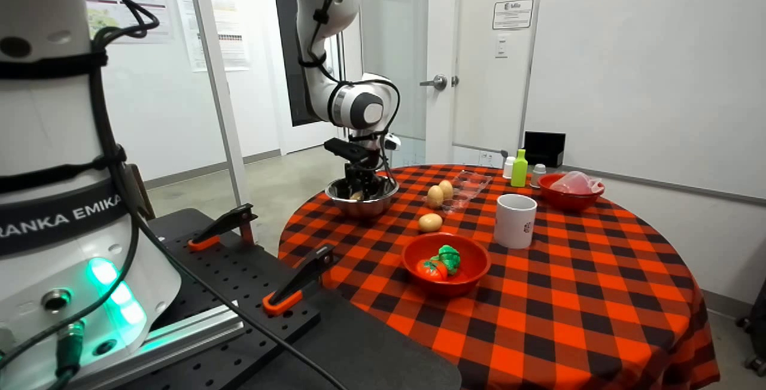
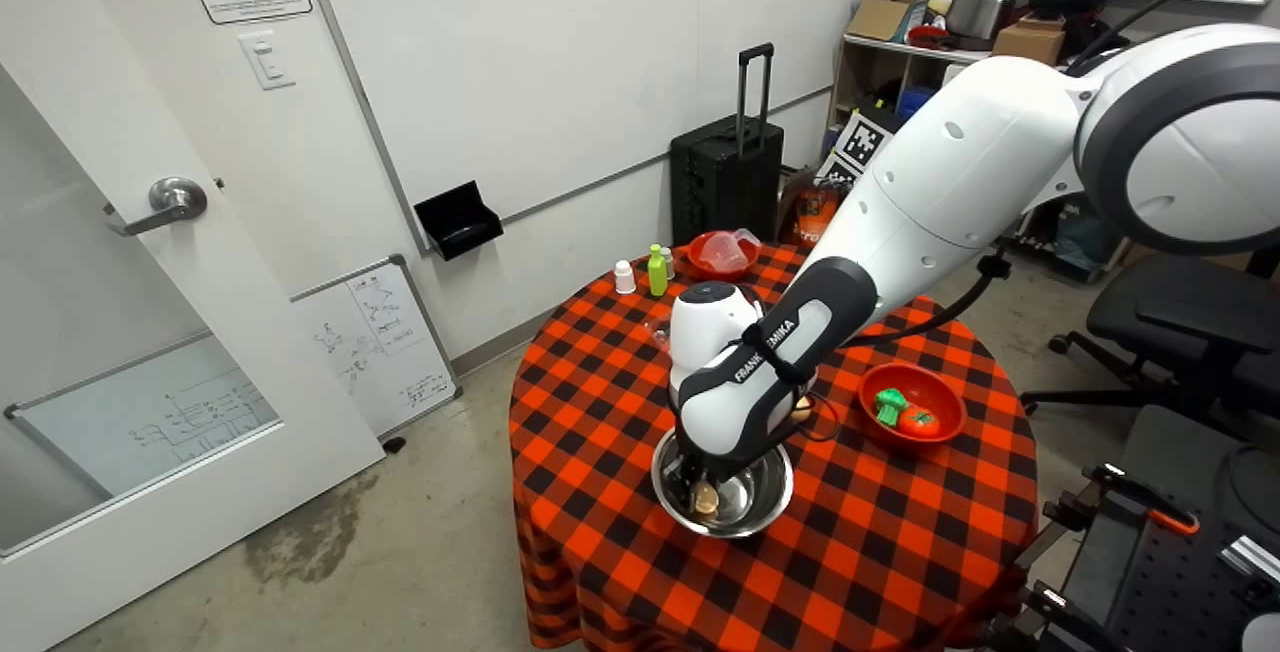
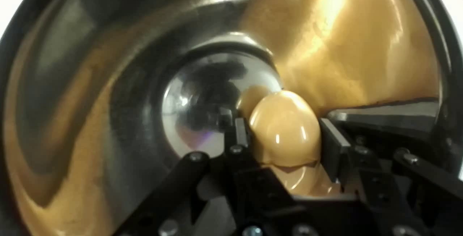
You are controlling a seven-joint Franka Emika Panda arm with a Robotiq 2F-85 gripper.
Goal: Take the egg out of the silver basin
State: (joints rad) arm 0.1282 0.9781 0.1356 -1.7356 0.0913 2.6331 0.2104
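In an exterior view, one basin [image 1: 362, 207] stands by the left edge of the surface [image 1: 568, 294]; one egg [image 3: 285, 124] lies inside, between the claw's [image 3: 288, 133] fingers [image 3: 241, 134], long axis seemingly crosswise to their closing. The claw looks closed on it. Rightward: three loose eggs [image 1: 430, 222], a red bowl [image 1: 473, 257] with one tomato [image 1: 431, 270], one broccoli [image 1: 450, 258]; one carton [image 1: 473, 183], one mug [image 1: 513, 222], one bottle [image 1: 519, 170], two shakers [image 1: 538, 175], another red bowl [image 1: 571, 201].

The egg [image 3: 285, 129] is tan, the basin [image 1: 362, 208] silver, the tablecloth [image 1: 568, 300] red-and-black checked.
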